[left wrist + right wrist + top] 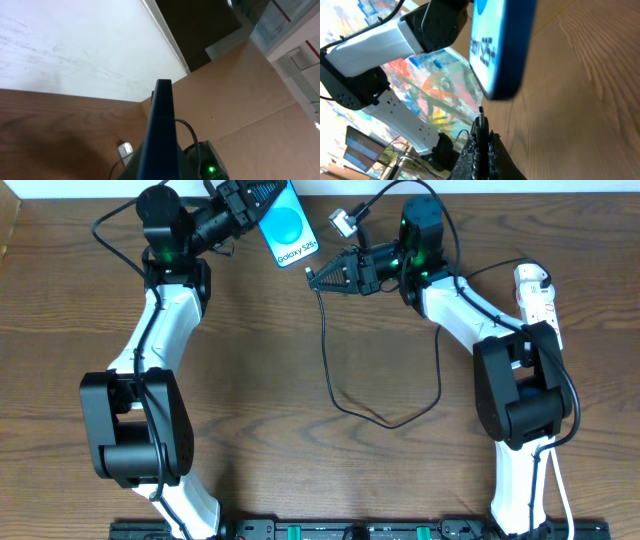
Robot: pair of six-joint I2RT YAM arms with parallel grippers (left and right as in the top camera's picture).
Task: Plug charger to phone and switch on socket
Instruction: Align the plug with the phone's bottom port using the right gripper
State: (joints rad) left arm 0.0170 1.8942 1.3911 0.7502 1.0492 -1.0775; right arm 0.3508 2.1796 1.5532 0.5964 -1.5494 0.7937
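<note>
My left gripper [250, 205] is shut on the phone [286, 227], holding it in the air at the far middle of the table, blue screen and "Galaxy S25+" band up. In the left wrist view the phone [161, 135] shows edge-on between the jaws. My right gripper [318, 278] is shut on the charger connector tip [481, 114], just right of and below the phone's lower end [502, 55], a short gap apart. The black cable [345, 400] loops down over the table. The socket [534, 292], a white power strip, lies at the far right.
A small metal-grey camera is mounted on the right arm's wrist. A cardboard wall [250, 95] stands behind the table. The right arm's base [520, 395] stands at the table's near edge.
</note>
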